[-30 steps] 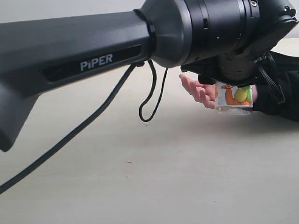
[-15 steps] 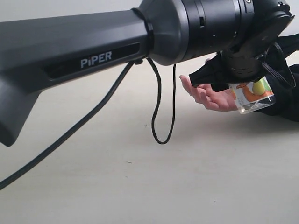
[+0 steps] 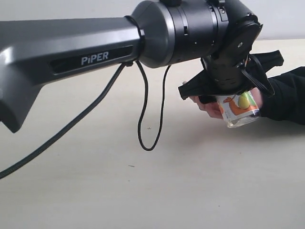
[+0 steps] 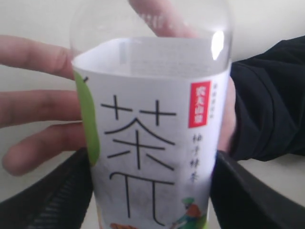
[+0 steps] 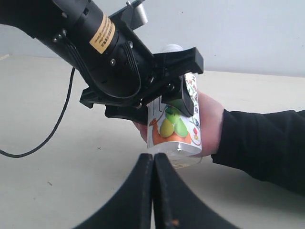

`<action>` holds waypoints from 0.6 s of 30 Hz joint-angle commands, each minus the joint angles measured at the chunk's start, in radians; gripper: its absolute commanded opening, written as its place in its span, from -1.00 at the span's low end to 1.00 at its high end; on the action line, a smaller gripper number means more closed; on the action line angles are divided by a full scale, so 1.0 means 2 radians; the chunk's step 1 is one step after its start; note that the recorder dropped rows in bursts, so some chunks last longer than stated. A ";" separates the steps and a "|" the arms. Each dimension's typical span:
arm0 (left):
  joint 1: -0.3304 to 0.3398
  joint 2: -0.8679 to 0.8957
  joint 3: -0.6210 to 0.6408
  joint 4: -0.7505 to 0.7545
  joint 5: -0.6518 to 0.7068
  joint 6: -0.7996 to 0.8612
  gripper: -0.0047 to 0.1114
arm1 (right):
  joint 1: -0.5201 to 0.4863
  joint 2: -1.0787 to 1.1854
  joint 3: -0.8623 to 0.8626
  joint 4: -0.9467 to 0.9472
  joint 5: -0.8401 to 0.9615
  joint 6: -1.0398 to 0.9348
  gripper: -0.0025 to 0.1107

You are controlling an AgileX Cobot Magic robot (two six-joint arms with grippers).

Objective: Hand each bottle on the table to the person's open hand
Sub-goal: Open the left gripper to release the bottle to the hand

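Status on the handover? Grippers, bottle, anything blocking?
Left gripper clamped on the bottle. Bottle at the person's open hand, not yet released. Right gripper shut, empty, low over the table. Nothing in the way.

The exterior view is taken from low, just above the table (image 3: 167, 191), and faced across it; the left arm (image 3: 71, 52) is seen very close, across the upper frame. The left wrist view is held tight against the bottle (image 4: 152, 133), whose label fills it. The right wrist view is aimed low along the table, past the right claw (image 5: 153, 162). The bottle, the hand (image 3: 208, 106) and the black sleeve (image 3: 286, 95) are shared by all three.
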 commanded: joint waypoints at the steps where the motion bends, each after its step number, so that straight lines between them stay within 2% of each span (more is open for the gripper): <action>1: 0.007 -0.003 0.014 -0.013 -0.022 0.013 -0.92 | 0.001 -0.002 0.001 -0.002 -0.004 -0.002 -0.96; 8: 0.007 -0.003 0.014 -0.018 -0.026 0.026 -0.86 | 0.001 -0.002 0.001 -0.002 -0.004 -0.001 -0.96; 10: 0.007 -0.003 0.014 -0.023 -0.025 0.027 -0.71 | 0.001 -0.002 0.001 -0.002 -0.004 -0.001 -0.96; 15: 0.007 -0.003 0.014 -0.025 -0.025 0.033 -0.11 | 0.001 -0.002 0.001 -0.002 -0.004 -0.001 -0.96; 18: 0.007 -0.003 0.014 -0.026 -0.027 0.055 0.15 | 0.001 -0.002 0.001 -0.002 -0.004 -0.001 -0.96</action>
